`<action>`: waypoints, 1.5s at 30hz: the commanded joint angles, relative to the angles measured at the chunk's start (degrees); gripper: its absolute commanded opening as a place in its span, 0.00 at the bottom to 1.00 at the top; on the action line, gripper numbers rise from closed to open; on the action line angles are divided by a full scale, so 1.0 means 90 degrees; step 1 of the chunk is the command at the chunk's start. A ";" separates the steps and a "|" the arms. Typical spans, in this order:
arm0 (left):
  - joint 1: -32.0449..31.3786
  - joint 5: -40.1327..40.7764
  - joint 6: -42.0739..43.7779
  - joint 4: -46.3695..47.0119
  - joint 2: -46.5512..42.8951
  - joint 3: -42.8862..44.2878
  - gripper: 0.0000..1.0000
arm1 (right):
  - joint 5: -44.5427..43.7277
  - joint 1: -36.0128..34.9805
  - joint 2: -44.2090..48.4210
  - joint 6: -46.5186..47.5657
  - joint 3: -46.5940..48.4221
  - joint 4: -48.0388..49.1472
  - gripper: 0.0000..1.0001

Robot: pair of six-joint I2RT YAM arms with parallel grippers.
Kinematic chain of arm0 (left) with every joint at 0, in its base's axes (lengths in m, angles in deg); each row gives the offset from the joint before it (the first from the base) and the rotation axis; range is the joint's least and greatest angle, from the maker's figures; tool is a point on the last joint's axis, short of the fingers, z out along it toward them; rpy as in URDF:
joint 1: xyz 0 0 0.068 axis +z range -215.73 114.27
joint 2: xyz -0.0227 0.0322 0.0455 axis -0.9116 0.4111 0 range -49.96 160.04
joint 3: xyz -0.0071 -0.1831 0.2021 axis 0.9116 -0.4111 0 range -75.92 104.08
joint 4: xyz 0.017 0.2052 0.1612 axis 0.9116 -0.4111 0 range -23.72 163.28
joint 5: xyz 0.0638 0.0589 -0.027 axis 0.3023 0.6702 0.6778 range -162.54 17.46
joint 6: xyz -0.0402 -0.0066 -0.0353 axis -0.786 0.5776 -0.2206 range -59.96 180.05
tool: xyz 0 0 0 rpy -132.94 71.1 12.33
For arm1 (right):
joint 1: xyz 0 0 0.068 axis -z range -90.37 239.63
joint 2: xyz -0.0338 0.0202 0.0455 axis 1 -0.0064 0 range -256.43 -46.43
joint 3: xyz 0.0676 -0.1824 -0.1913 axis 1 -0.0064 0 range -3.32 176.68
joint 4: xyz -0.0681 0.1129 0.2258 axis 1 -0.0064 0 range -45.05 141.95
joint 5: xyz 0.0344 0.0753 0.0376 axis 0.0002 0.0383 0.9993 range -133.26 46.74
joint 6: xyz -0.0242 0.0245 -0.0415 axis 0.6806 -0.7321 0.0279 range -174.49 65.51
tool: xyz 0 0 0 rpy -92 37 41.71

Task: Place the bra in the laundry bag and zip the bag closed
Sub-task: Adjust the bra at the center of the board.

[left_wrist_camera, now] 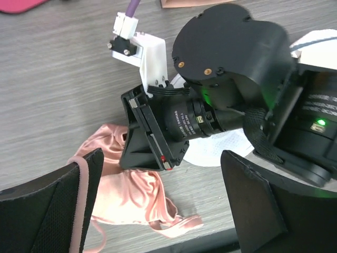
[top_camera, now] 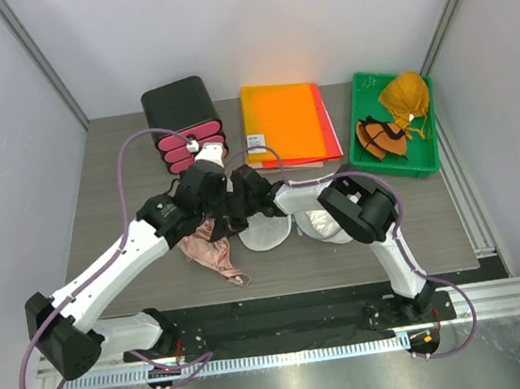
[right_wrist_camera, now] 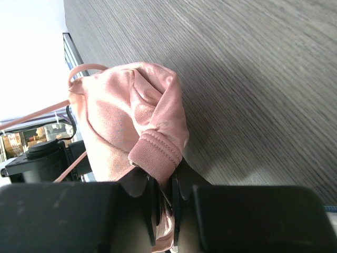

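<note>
- Right wrist view shows the right hand (right_wrist_camera: 163, 197) pinched shut on a folded edge of the pink bra (right_wrist_camera: 131, 116), the rest of the fabric bunched beyond the fingertips with the surface (right_wrist_camera: 253, 79) behind it.
- Left hand (left_wrist_camera: 160, 179) stands wide open well above the bra, one strap lying along a finger; it grips nothing.
- Laundry bag (top_camera: 265, 236) lies open in white mesh halves just right of the bra, which from overhead is outside it.
- By my judgement the pickup is underway; putting the bra in, folding the halves together and zipping are all left.
</note>
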 commanded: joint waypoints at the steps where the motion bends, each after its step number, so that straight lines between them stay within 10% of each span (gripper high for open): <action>1: -0.0056 0.0006 0.0441 -0.0466 -0.0211 0.0116 0.94 | 0.0148 -0.0003 -0.0024 0.0002 0.0281 0.0179 0.16; 18: 0.0549 -0.3852 0.0296 0.2101 -0.1100 -0.1857 1.00 | 0.0275 0.0007 0.0094 0.0159 0.0272 -0.0006 0.15; 29: 0.0598 0.0989 -0.1607 0.0476 -0.1013 -0.1840 1.00 | 0.0294 0.0007 0.0035 0.0090 0.0281 0.0100 0.29; 32: 0.0598 0.1185 -0.2260 0.0152 -0.0866 -0.1565 1.00 | 0.0099 -0.0002 0.0064 0.0090 0.0399 -0.0055 0.54; 45: 0.0598 0.1089 -0.3787 0.0179 -0.1939 -0.2073 0.94 | -0.0456 0.0534 0.1469 0.0294 0.0145 -0.0650 0.84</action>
